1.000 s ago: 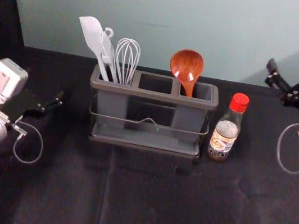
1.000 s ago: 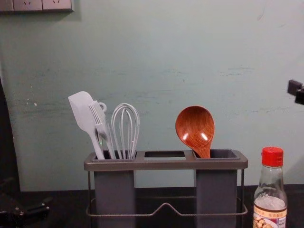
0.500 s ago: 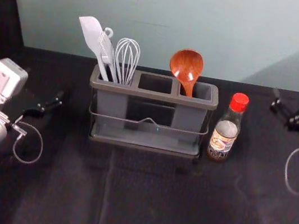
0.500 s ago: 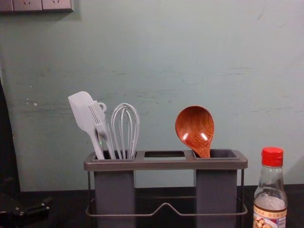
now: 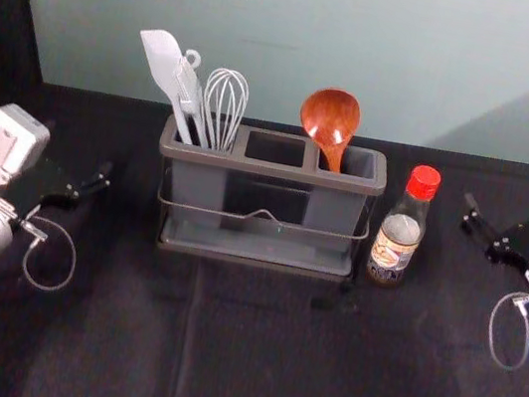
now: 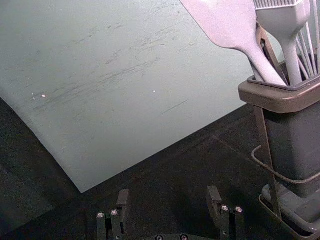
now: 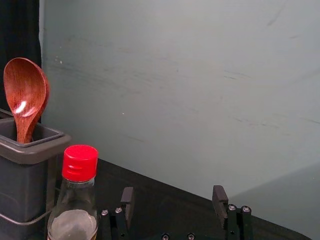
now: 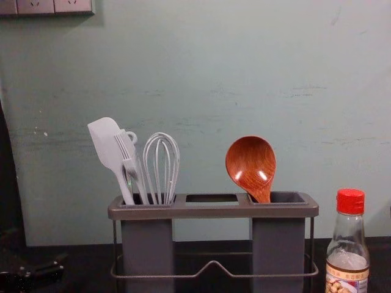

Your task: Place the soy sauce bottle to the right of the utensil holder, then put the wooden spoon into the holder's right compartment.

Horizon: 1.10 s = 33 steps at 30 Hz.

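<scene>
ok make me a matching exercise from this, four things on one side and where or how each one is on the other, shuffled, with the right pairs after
1. wooden spoon
2. whisk
3. soy sauce bottle
4. right gripper

a. standing on the table, to the right of the utensil holder
b. fingers apart, nothing between them
c. in the right compartment, bowl up
d. in the left compartment

Pairs: 1-c, 2-d, 3-a, 4-b
</scene>
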{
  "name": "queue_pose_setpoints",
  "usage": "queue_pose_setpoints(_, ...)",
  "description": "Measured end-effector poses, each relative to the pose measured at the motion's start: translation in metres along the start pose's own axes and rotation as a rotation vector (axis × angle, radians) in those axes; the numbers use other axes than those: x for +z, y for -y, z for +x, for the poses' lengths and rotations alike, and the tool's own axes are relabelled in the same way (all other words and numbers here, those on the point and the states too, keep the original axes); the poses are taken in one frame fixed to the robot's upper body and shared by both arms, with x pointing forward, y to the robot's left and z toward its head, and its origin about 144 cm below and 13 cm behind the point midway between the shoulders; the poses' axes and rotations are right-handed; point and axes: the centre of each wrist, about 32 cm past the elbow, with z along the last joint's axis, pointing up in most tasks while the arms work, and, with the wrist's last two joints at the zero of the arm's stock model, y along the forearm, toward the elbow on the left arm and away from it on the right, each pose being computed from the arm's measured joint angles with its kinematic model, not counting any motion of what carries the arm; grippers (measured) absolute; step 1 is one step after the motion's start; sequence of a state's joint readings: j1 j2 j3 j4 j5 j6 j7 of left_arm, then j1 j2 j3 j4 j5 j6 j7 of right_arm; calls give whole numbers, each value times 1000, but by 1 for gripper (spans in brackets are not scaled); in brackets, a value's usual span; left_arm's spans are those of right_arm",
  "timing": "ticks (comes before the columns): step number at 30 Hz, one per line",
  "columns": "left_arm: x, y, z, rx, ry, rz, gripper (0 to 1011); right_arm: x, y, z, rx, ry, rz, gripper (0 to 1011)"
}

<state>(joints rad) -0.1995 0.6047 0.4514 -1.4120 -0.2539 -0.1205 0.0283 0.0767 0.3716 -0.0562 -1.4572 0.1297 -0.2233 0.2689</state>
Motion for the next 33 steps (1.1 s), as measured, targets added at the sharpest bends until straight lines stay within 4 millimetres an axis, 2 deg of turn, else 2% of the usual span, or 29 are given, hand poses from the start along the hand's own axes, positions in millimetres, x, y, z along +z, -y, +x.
queue_pose_setpoints(33,0,0,0,0,0,0,1000,3,-1,2,1,6,8,1002)
